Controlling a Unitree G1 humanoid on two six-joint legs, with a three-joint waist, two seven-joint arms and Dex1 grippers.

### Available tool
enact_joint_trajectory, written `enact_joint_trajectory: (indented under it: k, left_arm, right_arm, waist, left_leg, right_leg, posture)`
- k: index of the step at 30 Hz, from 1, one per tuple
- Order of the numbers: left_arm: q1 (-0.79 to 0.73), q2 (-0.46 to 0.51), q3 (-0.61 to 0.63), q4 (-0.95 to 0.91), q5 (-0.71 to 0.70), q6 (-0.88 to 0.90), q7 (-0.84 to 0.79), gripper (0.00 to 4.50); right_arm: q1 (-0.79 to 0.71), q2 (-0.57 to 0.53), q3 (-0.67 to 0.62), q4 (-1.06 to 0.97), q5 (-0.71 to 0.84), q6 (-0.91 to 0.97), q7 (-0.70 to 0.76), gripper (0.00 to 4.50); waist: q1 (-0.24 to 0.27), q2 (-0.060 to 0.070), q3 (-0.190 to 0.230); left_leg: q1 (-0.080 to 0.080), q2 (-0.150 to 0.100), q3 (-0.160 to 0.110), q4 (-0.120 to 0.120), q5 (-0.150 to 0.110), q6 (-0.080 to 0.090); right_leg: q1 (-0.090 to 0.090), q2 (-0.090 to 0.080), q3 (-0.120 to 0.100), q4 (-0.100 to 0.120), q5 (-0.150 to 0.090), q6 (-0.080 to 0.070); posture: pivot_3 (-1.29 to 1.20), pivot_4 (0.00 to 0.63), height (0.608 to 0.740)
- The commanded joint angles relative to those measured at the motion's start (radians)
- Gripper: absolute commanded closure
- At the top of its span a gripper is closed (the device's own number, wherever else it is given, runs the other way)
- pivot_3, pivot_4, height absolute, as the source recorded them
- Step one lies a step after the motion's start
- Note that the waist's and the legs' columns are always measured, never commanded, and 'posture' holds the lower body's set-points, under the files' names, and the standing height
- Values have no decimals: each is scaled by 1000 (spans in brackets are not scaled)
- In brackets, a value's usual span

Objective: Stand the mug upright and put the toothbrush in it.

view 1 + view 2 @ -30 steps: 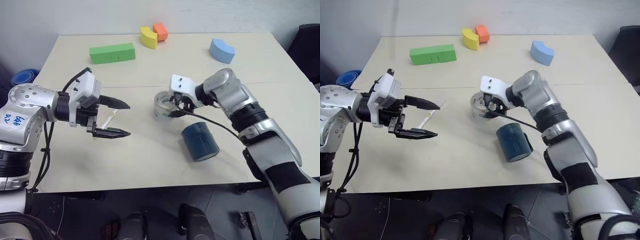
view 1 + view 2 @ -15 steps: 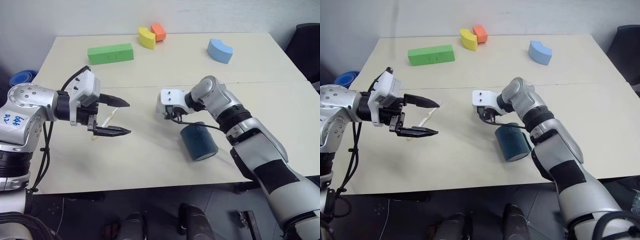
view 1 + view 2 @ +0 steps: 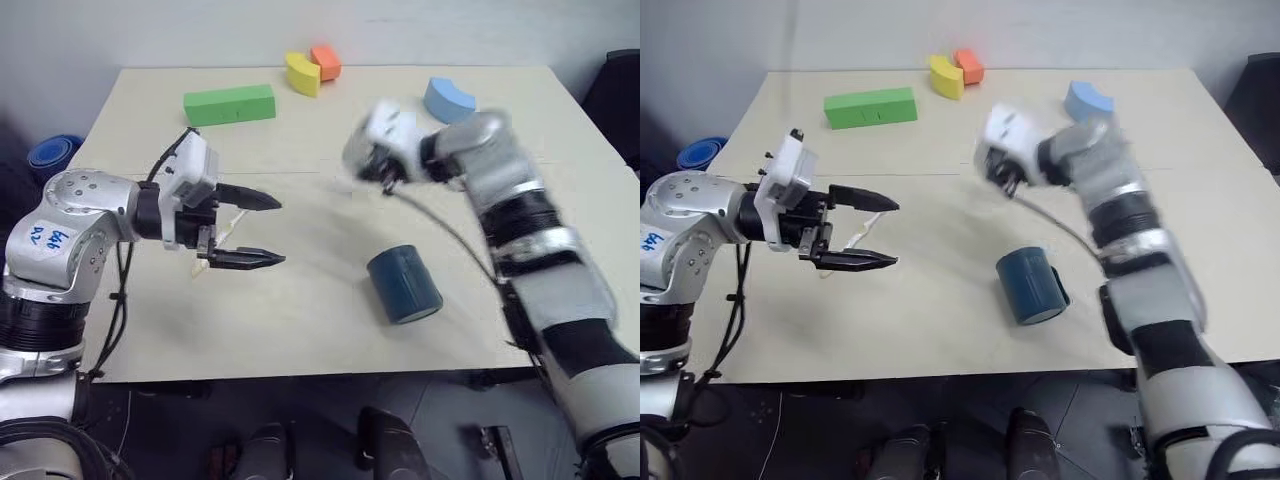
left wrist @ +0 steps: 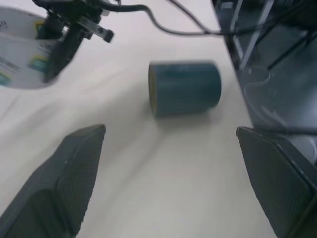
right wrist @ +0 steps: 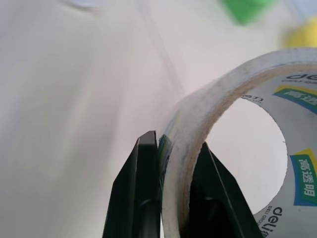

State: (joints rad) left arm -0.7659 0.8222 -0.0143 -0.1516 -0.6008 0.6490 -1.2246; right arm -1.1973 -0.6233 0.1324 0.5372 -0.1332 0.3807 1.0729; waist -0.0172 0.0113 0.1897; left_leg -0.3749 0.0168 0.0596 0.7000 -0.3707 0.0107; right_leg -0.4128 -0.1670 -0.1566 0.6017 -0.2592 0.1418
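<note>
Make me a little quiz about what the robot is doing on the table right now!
1. True or false: the mug stands upright.
2. What is the right gripper shut on? A) the toothbrush B) the roll of tape C) the green block
3. Fill in: the left gripper is ____, and holds nothing.

Key:
1. False; it lies on its side on the table.
2. B; its fingers pinch the roll's wall.
3. Open.
</note>
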Motion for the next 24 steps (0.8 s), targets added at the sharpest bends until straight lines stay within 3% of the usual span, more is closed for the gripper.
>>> enact_joint_trajectory:
  k: [1,5,10,14,19,24]
  left_arm:
    - [-35,-30,0,-30,-34,14,-6,0]
    - [-71,-83,-39,10,-17,-9,-30,0]
    - [-117,-136,-77,53,-1,-39,-71,0]
    - [-154,-168,-104,80,14,-63,-100,0]
    - [-166,-161,-100,80,15,-61,-116,0]
    - [-136,-145,-82,28,-7,-31,-106,0]
  right_arm:
    - [205,-206,-192,-315,26,249,-32,4263]
    - [564,-421,-435,-506,46,435,-25,4263]
    - [855,-497,-585,-528,75,447,-36,4263]
    - [941,-508,-598,-447,88,403,-69,4263]
    - [941,-489,-603,-389,134,414,-112,4263]
    - [994,-490,-594,-372,164,399,-139,2617]
  waist:
    - [23,0,0]
    - [40,0,0]
    - [21,0,0]
    - [13,0,0]
    - [14,1,0]
    - [22,1,0]
  left_leg:
    - [0,0,0,0,0,0]
    - [-2,-1,5,0,-1,2]
    - [4,-1,17,0,1,4]
    - [8,-1,22,1,3,5]
    - [9,-1,25,-1,3,5]
    - [7,-2,23,0,3,5]
  right_leg:
    - [0,0,0,0,0,0]
    - [0,0,1,-7,0,0]
    - [1,0,9,-6,0,0]
    - [3,0,15,-7,0,-1]
    - [0,0,19,-6,0,-1]
    - [0,0,19,-7,1,0]
  posture:
    - [0,150,740]
    - [0,150,740]
    - [0,150,740]
    - [0,150,740]
    - [0,150,740]
    - [0,150,740]
